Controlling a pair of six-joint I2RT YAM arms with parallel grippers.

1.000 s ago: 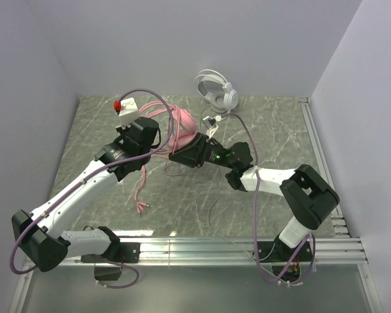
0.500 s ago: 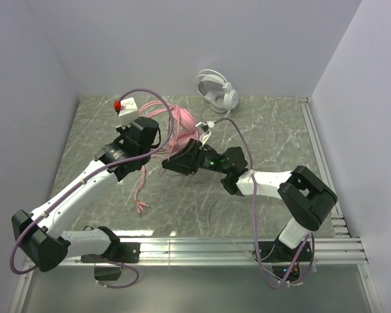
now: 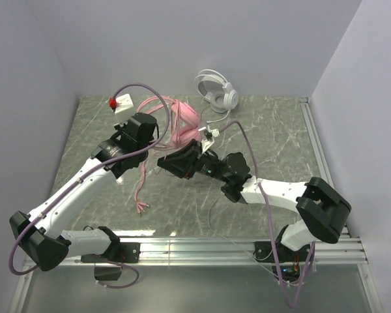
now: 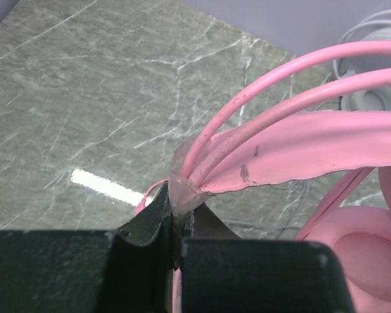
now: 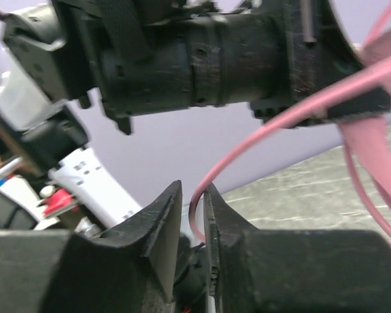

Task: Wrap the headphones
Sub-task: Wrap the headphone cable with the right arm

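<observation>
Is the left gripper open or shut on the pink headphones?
Shut. The left gripper pinches the pink headphones by the headband end, fingers together.

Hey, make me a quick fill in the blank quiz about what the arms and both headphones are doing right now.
1. The left end effector is shut on the pink headphones' ____.
2. The right end effector pinches a thin pink ____.
3. The white headphones stand by the back ____, touched by neither arm.
Missing words: headband, cable, wall.
</observation>
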